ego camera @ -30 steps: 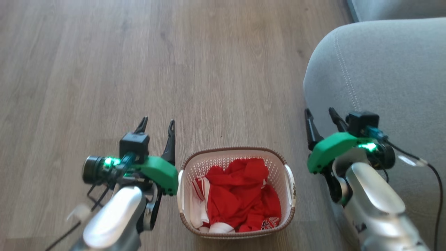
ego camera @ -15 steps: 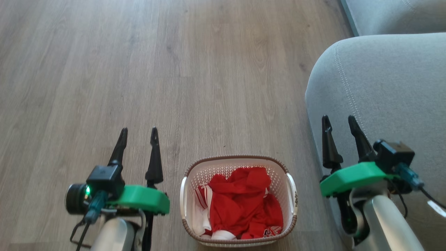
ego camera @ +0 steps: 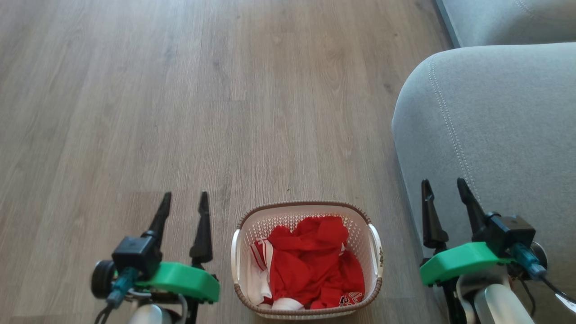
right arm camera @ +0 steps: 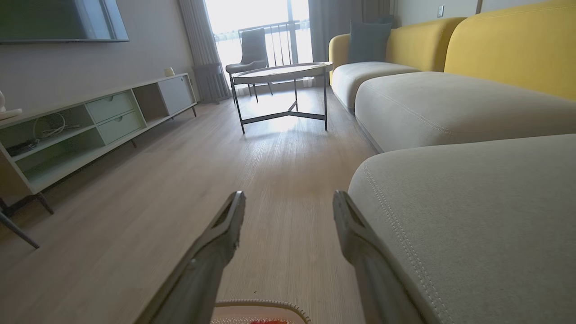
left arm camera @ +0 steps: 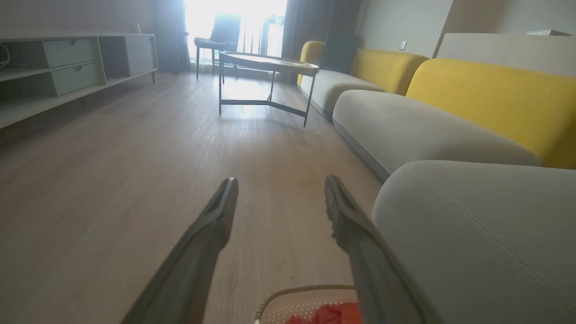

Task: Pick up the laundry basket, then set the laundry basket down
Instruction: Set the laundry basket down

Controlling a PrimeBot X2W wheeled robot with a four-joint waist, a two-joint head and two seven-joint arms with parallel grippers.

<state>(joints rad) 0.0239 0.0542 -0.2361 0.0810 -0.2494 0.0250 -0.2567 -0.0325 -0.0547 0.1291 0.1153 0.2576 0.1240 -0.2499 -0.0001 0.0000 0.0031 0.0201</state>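
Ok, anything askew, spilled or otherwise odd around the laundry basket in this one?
Nothing stands out. The laundry basket sits upright on the floor beside the sofa, its red and white clothes inside the rim. The left gripper and right gripper flank it, open, not touching it.

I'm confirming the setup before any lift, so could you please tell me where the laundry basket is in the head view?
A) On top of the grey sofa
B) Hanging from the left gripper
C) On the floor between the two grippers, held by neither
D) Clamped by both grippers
C: the laundry basket sits on the wooden floor between the open left gripper and the open right gripper, whose fingers touch nothing.
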